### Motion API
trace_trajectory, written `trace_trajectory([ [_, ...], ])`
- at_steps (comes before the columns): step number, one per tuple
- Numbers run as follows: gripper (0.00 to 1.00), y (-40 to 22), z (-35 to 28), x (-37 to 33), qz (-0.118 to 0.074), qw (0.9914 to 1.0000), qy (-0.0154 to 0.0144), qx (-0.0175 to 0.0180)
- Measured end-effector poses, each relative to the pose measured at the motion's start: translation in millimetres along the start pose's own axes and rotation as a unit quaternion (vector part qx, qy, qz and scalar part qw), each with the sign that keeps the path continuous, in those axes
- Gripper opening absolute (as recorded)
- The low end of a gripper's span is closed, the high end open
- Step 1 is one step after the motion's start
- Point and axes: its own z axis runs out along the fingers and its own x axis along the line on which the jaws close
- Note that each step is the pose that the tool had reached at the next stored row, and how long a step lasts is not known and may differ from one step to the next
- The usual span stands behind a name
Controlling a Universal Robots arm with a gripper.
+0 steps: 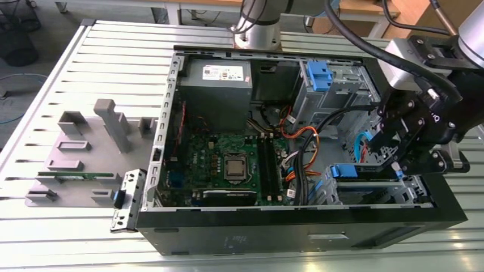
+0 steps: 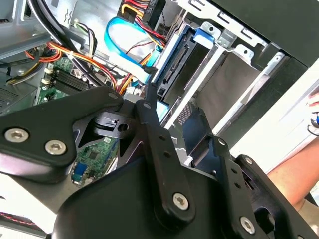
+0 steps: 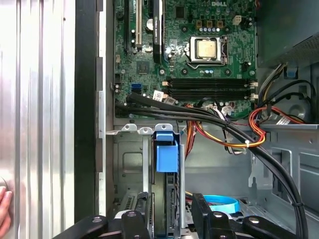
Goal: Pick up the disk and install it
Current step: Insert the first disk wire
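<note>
The disk (image 1: 345, 170) stands on edge in the lower drive cage (image 1: 378, 192) at the exterior view's right of the open computer case (image 1: 302, 238). Its blue rail tab (image 3: 165, 152) sits level with the cage's front, and its blue-railed side (image 2: 174, 64) runs into the slot. My gripper (image 1: 395, 160) hangs right over the cage. It is open, and its black fingers (image 3: 204, 215) straddle the disk's top edge (image 3: 172, 211) with a thin gap showing on one side. One finger (image 2: 159, 144) reaches down beside the disk's end.
Black, orange and blue cables (image 1: 302, 141) cross the case beside the cage. The motherboard (image 1: 226, 164), power supply (image 1: 215, 79) and an upper drive bay (image 1: 321, 76) lie inside. A grey fixture plate (image 1: 83, 153) and loose bracket (image 1: 124, 198) sit outside. A person's hand (image 3: 4, 214) rests nearby.
</note>
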Motion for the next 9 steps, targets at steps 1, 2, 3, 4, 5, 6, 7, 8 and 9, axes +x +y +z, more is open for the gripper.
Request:
trace_trajectory([
  [1, 0.48, 0.0, -1.1, 0.0, 0.0, 1.0, 0.0, 0.0],
  [2, 0.48, 0.0, -1.8, 0.0, 0.0, 1.0, 0.0, 0.0],
  [3, 0.48, 0.1, -2.0, -0.1, 0.0, 1.0, -0.0002, 0.0],
  [4, 0.48, 0.1, -2.0, -0.6, 0.0, 1.0, -0.0002, 0.0],
  [5, 0.48, 0.1, -2.1, -1.7, 0.0, 1.0, -0.0001, 0.0],
  [6, 0.48, 0.1, -2.2, -3.0, 0.0, 1.0, 0.0001, 0.0],
  [7, 0.48, 0.1, -2.1, -4.5, 0.0, 1.0, 0.0, 0.0],
  [8, 0.48, 0.2, -2.1, -5.8, 0.0, 1.0, 0.0, 0.0],
  [9, 0.48, 0.2, -2.0, -7.3, 0.0, 1.0, 0.0, 0.0],
])
